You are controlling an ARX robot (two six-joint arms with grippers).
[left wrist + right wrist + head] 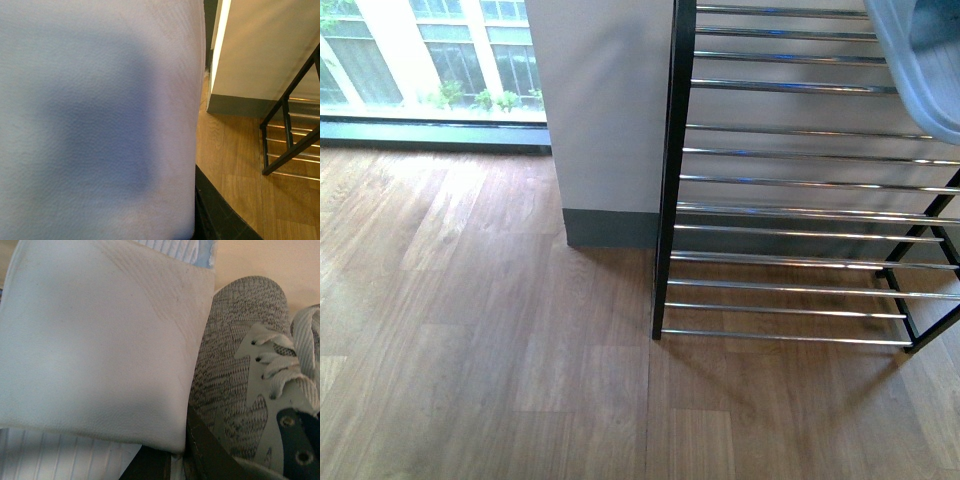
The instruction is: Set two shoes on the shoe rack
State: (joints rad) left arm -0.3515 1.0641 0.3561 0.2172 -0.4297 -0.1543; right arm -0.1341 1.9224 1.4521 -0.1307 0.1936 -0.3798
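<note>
Wood floor (470,340), grey pillar (605,110), window (430,55)

1. The shoe rack (790,180) stands on the floor (470,350) at the right of the front view, its back against the wall (605,100).
2. A slide (920,55) shows at the upper right corner of the front view, over the rack's upper rods.
3. The window (430,60) lies behind the floor's far left edge, left of the wall.
4. In the right wrist view, a slide (100,345) lies touching a sneaker (240,375), side by side.
5. In the left wrist view, a slide strap (95,120) fills the near field; the rack (290,145) stands on the floor beyond it, by the wall's corner.
</note>
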